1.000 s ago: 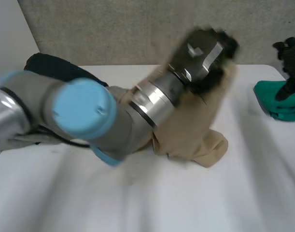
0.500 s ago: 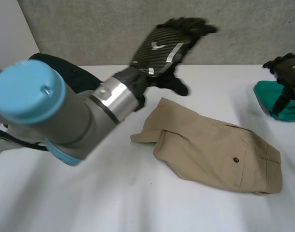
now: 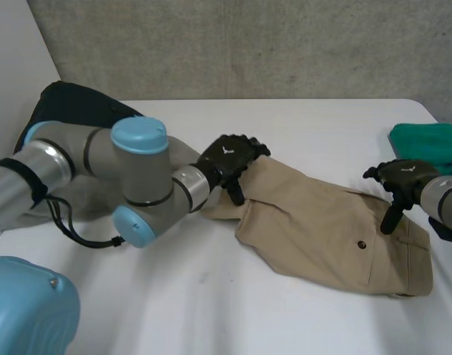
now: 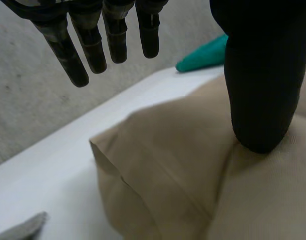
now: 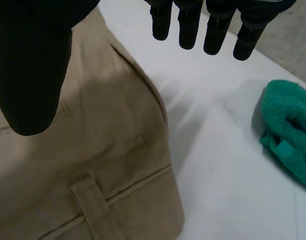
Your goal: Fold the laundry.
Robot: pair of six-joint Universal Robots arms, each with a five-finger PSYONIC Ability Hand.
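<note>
Worktop (image 3: 211,310), white, carries one pair of beige trousers (image 3: 322,229), which lie flat and already doubled over, with the waist end toward the robot's right and the leg end toward its left. A dark garment (image 3: 78,103) is heaped well apart from the trousers, beyond their leg end and behind the left arm. A green cloth (image 3: 433,140) lies near their waist end and does not touch them. The left hand (image 3: 229,159) is at the leg end. In its wrist view the fingers (image 4: 92,45) are straight and lifted off the cloth, while the thumb (image 4: 258,90) seems to press its tip on the fabric, so this hand is open and grips nothing. The right hand (image 3: 403,177) is at the waist end, over the edge near the belt loop (image 5: 92,205) and not far from the small button (image 3: 362,244). Its fingers are straight too and hold nothing, and I cannot tell if it touches the cloth. I judge that the step in hand is the taking of both ends of the trousers, before a further fold. The next move calls for each hand to close on its own end, through all layers, and then to bring one end over the other evenly, so that the edges meet and the cloth does not bunch.
</note>
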